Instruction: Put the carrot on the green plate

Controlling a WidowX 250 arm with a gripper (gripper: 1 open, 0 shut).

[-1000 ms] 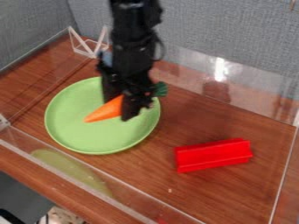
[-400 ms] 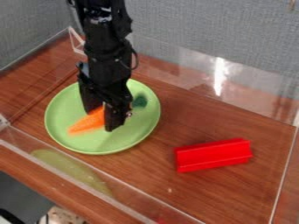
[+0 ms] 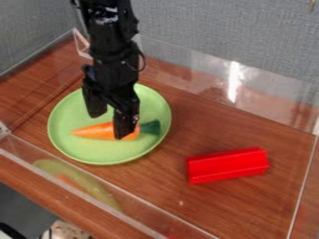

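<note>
I see the wooden table [image 3: 237, 112] with a clear acrylic wall [image 3: 249, 79] around it, and on its left half the green plate [image 3: 75, 110]. My black gripper [image 3: 108, 119] points straight down over the plate, its jaws spread, one finger at the left and one at the right. The carrot [image 3: 97, 132] lies flat on the plate between and just under those fingers, orange tip to the left, green top to the right. A red block [image 3: 228, 165] rests well apart at the near right.
</note>
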